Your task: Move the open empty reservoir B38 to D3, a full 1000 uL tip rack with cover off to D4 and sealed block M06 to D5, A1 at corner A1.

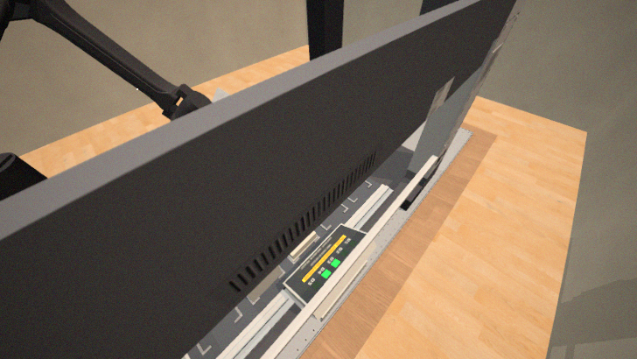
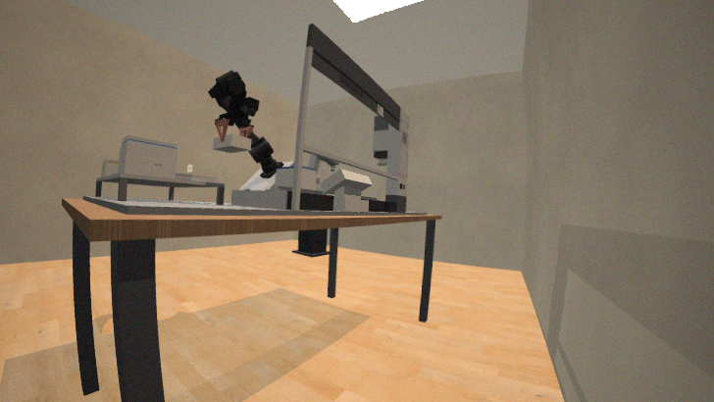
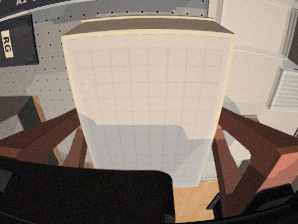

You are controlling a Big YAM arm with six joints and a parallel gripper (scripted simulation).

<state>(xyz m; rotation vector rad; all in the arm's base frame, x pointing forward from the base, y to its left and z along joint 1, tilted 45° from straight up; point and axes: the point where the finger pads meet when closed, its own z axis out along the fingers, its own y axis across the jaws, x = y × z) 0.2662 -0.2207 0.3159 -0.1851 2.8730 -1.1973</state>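
Note:
My gripper [image 3: 149, 110] is shut on a pale block with a sealed, faintly gridded top, the sealed deep-well block [image 3: 149, 96]. Its brown fingers press on the two long sides. In the exterior view the gripper [image 2: 231, 130] holds the block [image 2: 229, 144] level, high above the table, between the shelf and the deck frame. I cannot read the block's label.
The regrip nest mark RG [image 3: 8, 43] lies at the left. A white housing [image 3: 256, 23] stands to the right of the block. The shelf [image 2: 160, 179] carries a tall pale box [image 2: 148, 158]. A dark panel [image 1: 222, 178] blocks most of the top view. The tall frame post [image 2: 302, 129] stands close by.

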